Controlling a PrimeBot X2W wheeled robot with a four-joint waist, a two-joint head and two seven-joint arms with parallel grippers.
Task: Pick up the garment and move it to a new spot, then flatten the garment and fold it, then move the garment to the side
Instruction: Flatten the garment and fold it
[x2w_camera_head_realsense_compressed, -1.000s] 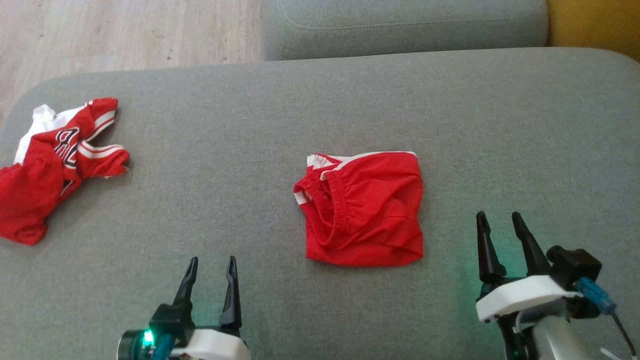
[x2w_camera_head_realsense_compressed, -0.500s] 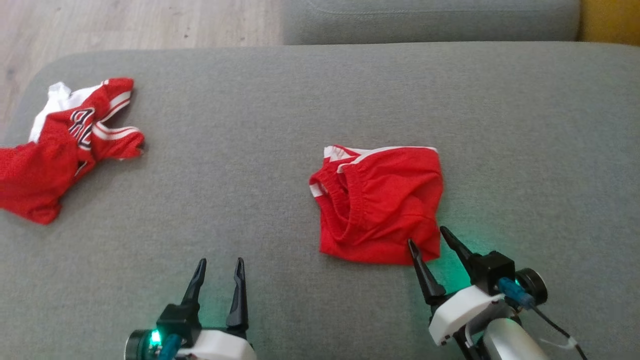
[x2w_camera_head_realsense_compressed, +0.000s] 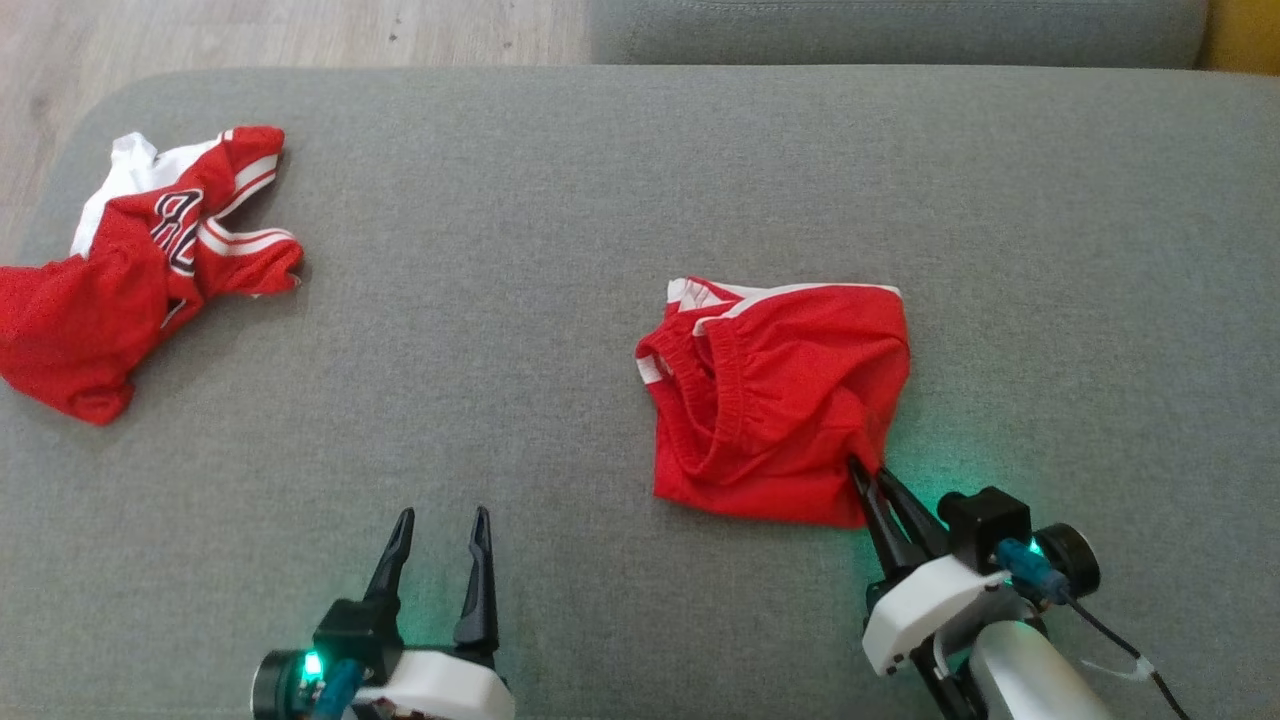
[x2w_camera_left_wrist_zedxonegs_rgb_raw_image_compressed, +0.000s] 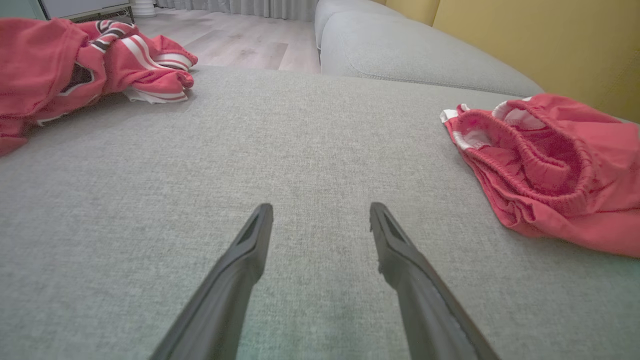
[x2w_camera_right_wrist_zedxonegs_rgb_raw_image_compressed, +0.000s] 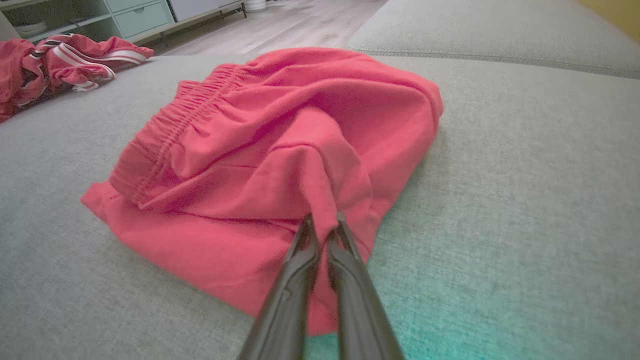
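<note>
Two red garments lie on one grey sofa seat: one pair of red shorts near the right, and one red-and-white jersey at the far left. Two grippers sit at the near edge, a left gripper and a right gripper, each with two dark fingers. One more grey cushion sits beyond the seat. One strip of wooden floor shows far left.

Soft even daylight; green glow on the sofa; wrist views distorted at edges.
</note>
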